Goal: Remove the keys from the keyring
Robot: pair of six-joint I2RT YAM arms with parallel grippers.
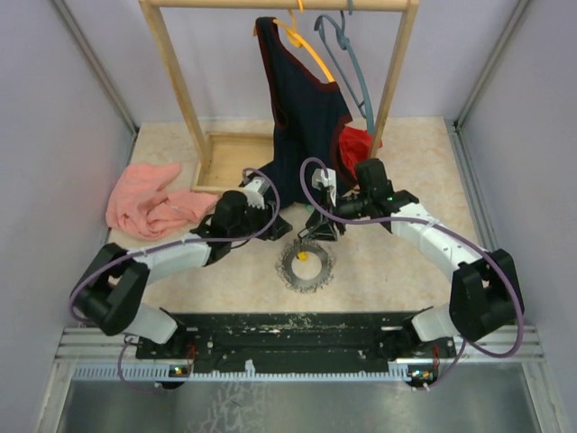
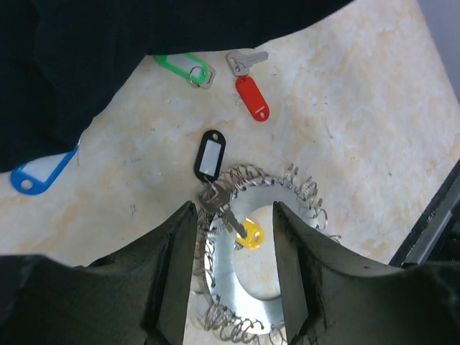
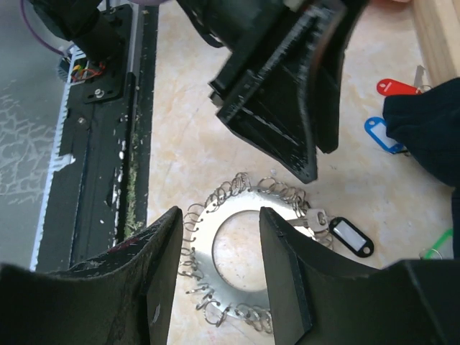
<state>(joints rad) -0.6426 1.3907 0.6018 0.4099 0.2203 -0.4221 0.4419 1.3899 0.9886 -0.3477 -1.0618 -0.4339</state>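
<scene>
The keyring [image 1: 290,271] is a flat metal ring edged with many small split rings, lying on the table; it also shows in the left wrist view [image 2: 231,287] and the right wrist view [image 3: 205,251]. A key with a black tag [image 2: 210,156] and a yellow tag [image 2: 251,233] are at the ring. Keys with red [image 2: 251,97], green [image 2: 183,68] and blue [image 2: 32,176] tags lie loose beyond it. My left gripper [image 1: 281,225] [image 2: 231,215] is open above the ring's far edge. My right gripper [image 1: 323,227] [image 3: 219,215] is open above the ring, holding nothing.
A wooden rack [image 1: 171,68] stands at the back with a dark garment [image 1: 302,117] and orange and grey hangers on it. A wooden tray [image 1: 230,149] lies under it. A pink cloth [image 1: 149,198] lies at the left, a red cloth [image 1: 356,142] at the back.
</scene>
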